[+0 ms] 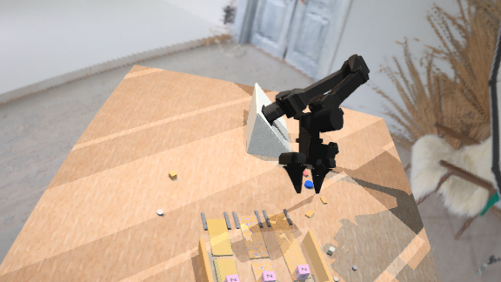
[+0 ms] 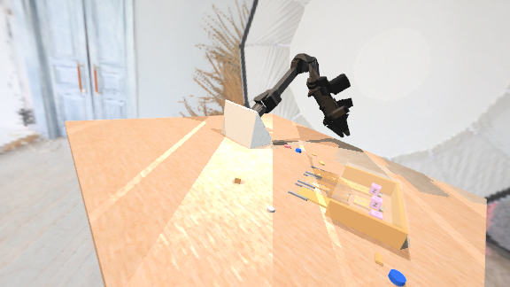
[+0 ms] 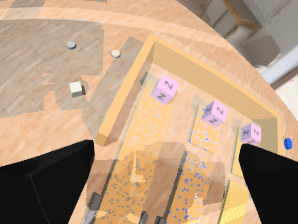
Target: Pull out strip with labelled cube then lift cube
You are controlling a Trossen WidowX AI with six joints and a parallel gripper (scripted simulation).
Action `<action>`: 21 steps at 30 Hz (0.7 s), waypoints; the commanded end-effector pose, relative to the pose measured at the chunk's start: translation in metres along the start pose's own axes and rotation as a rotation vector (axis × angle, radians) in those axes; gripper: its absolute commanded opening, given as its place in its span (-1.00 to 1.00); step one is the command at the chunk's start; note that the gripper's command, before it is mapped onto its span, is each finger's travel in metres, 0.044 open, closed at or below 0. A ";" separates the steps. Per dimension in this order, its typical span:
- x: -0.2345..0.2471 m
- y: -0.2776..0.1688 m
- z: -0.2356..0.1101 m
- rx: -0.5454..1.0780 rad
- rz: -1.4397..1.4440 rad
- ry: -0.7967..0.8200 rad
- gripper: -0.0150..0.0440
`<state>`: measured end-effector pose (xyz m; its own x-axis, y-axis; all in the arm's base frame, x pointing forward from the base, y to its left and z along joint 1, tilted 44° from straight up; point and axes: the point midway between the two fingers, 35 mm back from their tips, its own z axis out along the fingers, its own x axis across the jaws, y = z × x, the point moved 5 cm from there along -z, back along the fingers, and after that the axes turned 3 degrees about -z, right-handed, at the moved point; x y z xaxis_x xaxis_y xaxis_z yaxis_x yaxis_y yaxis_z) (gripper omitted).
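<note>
Three yellow strips lie side by side, running into a low open yellow tray (image 1: 317,251) (image 2: 366,222) (image 3: 124,111): a left strip (image 1: 218,235), a speckled middle strip (image 1: 255,238) and a right strip (image 1: 290,246). Dark handle bars (image 1: 203,221) (image 2: 297,196) sit at their near ends. A pink labelled cube sits on each strip's far end: left (image 1: 232,278) (image 3: 252,133), middle (image 1: 268,275) (image 3: 214,112), right (image 1: 302,271) (image 3: 166,88). The left strip seems to have a gap partway along. My gripper (image 1: 307,186) (image 2: 343,129) (image 3: 169,151) is open and empty, hanging above the table just short of the handle bars.
A white wedge block (image 1: 263,136) (image 2: 244,126) stands at the arm's base. A blue disc (image 1: 309,184) (image 2: 298,151) lies under the gripper. Small orange blocks (image 1: 172,175) (image 1: 309,213), a white disc (image 1: 160,212) (image 2: 271,209) and grey bits (image 1: 330,250) (image 3: 77,88) are scattered. Another blue disc (image 2: 397,277) lies beyond the tray.
</note>
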<state>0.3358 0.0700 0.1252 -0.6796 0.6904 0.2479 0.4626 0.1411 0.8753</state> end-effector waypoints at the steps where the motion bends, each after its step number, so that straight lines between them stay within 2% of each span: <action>1: -0.030 -0.047 -0.041 -0.038 0.356 -0.118 0.86; 5: -0.042 -0.078 -0.070 -0.093 0.607 -0.200 0.86; 21: -0.043 -0.080 -0.072 -0.096 0.619 -0.203 0.86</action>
<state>0.2878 -0.0215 0.0749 -0.1819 0.7497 0.6363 0.6731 -0.3768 0.6364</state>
